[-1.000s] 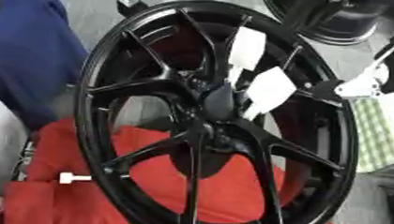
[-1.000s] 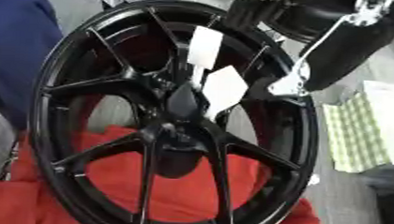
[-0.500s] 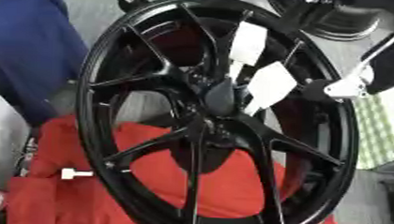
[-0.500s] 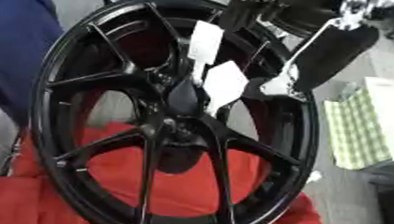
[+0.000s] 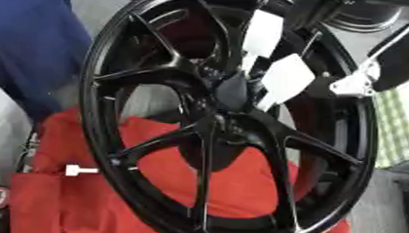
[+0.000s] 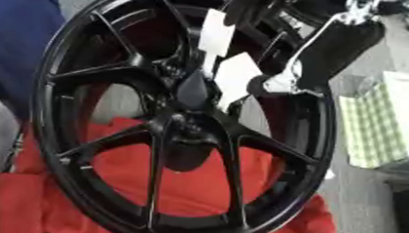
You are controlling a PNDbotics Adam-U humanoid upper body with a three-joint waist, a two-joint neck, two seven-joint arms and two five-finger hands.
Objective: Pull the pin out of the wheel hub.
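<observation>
A large black wheel [image 5: 225, 119] is seen lying face-up on a red cloth [image 5: 85, 202]. Its hub [image 5: 230, 92] sits at the centre of the spokes, and two white tags [image 5: 286, 80] are hung just right of it; the pin itself cannot be made out. From the upper right a black and silver arm is brought in, and the right robot hand [image 6: 281, 84] is seen beside the hub, close to the lower tag; whether its fingers are curled or released cannot be told. One small white peg-like thing [image 5: 80, 170] is seen at the rim's lower left, over the cloth
</observation>
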